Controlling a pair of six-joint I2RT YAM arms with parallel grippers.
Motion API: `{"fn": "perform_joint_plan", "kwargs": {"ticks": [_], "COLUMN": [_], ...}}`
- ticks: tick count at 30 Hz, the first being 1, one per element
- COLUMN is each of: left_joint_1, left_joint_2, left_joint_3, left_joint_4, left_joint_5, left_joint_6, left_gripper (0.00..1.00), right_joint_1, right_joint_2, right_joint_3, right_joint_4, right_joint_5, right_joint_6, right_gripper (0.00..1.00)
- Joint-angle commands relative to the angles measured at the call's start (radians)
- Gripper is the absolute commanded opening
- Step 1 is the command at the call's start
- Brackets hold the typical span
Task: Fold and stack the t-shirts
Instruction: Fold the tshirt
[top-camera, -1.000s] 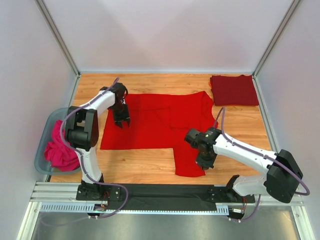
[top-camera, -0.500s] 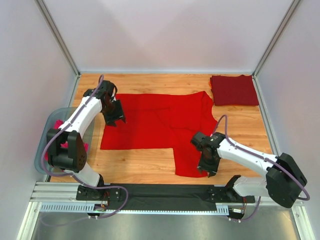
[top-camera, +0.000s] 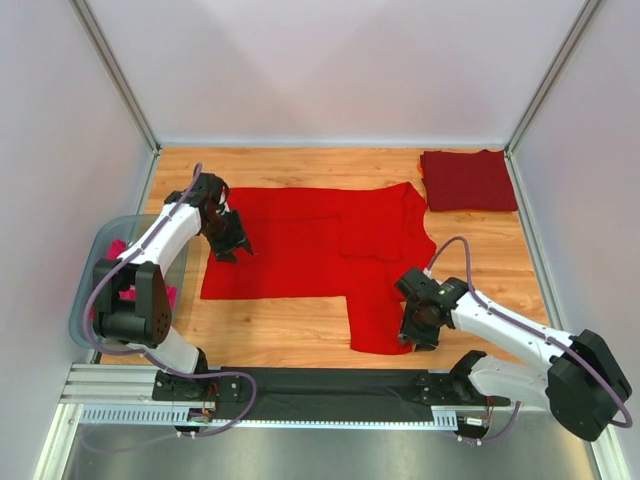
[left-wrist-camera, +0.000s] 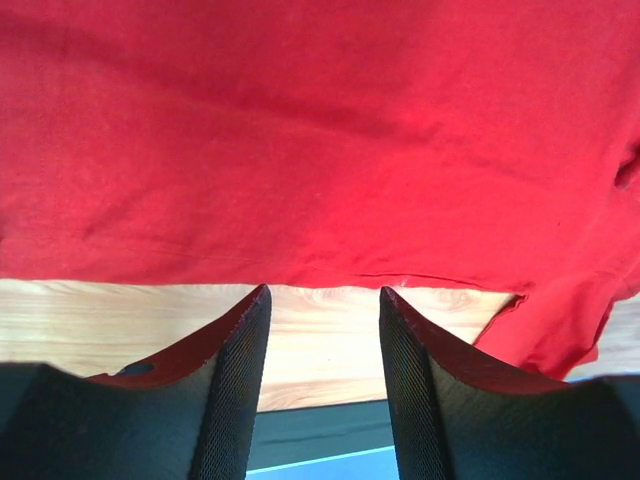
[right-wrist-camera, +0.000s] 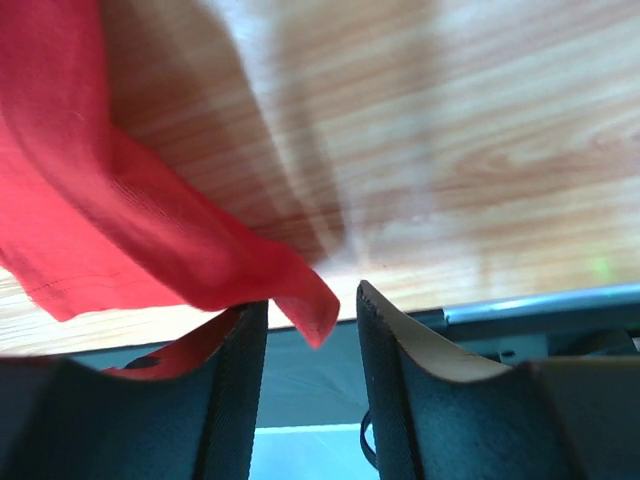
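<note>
- Top view: the bright red t-shirt (top-camera: 310, 245) lies spread flat across the middle of the counter (top-camera: 270, 328). The maroon t-shirt (top-camera: 468, 180) sits folded in the far right corner.
- The left gripper (top-camera: 228, 245) hovers at the red shirt's left edge. The right gripper (top-camera: 415, 330) is down at its near right flap, by the near edge. A plastic bin (top-camera: 82, 300) hangs off the left edge.
- Left wrist: the left gripper (left-wrist-camera: 323, 295) is released, with bare wood between the fingers. The red hem (left-wrist-camera: 320, 130) lies just ahead, untouched.
- Right wrist: the right gripper (right-wrist-camera: 312, 300) has its jaws apart. A loose corner of red cloth (right-wrist-camera: 100, 230) droops into the gap beside the left finger, unpinched.
</note>
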Motion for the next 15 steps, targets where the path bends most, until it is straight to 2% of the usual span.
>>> {"fn": "perform_joint_plan", "kwargs": {"ticks": [1, 6, 7, 8, 11, 15], "left_joint_1": [0.042, 0.052, 0.052, 0.052, 0.052, 0.052], "left_joint_2": [-0.044, -0.050, -0.050, -0.048, -0.053, -0.085], "left_joint_3": [-0.014, -0.010, -0.007, -0.004, 0.021, 0.035], "left_joint_4": [0.016, -0.066, -0.093, -0.110, -0.161, -0.241], "left_joint_5": [0.032, -0.072, -0.087, -0.103, -0.142, -0.267], "left_joint_6": [-0.035, -0.130, -0.152, -0.175, -0.277, -0.434], "left_gripper": [0.54, 0.56, 0.56, 0.55, 0.54, 0.44], "right_joint_1": [-0.016, -0.021, -0.021, -0.021, -0.021, -0.021], "right_joint_2": [-0.029, -0.032, -0.035, -0.037, -0.053, -0.058], "right_joint_3": [-0.037, -0.043, -0.037, -0.022, 0.012, 0.067], "right_joint_4": [0.073, 0.080, 0.080, 0.076, 0.048, 0.034], "right_joint_5": [-0.007, -0.010, -0.013, -0.013, -0.064, -0.105], "right_joint_6": [-0.040, -0.072, -0.084, -0.089, -0.096, -0.106], "right_gripper": [0.41, 0.35, 0.30, 0.19, 0.01, 0.00]}}
